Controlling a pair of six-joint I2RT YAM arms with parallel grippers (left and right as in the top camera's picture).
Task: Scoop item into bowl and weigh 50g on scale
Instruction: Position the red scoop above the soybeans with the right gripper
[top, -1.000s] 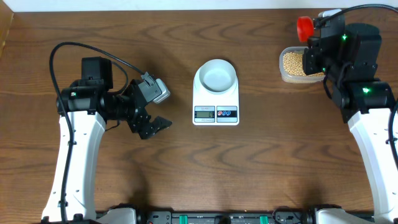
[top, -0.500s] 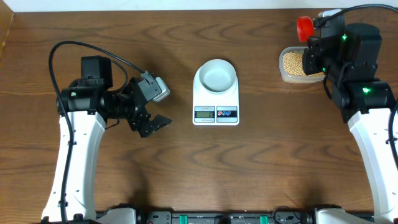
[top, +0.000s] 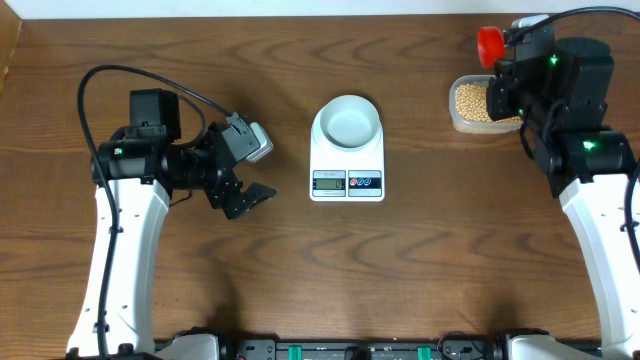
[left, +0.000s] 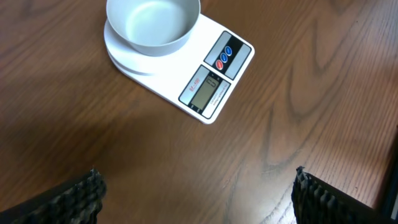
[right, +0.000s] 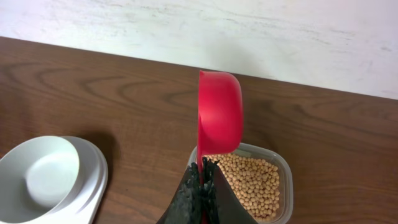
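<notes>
The white bowl (top: 348, 121) (left: 153, 23) (right: 38, 177) stands empty on the white scale (top: 347, 175) (left: 217, 78). Tan-yellow beans (top: 472, 102) (right: 252, 182) fill a clear tub at the back right. My right gripper (right: 203, 168) is shut on the handle of a red scoop (right: 219, 113) (top: 489, 43), which is held up on edge above the tub's far rim. In the overhead view the right gripper itself is hidden under the arm. My left gripper (top: 248, 178) (left: 196, 183) hangs open left of the scale, with bare table between its fingers.
The clear plastic tub (top: 457, 118) (right: 283, 168) sits near the back edge of the table, by a pale wall (right: 249, 31). A black cable (top: 110, 75) loops behind the left arm. Bare wood lies between the scale and the tub.
The left gripper has shifted very slightly toward the back. The right arm and scoop have not moved.
</notes>
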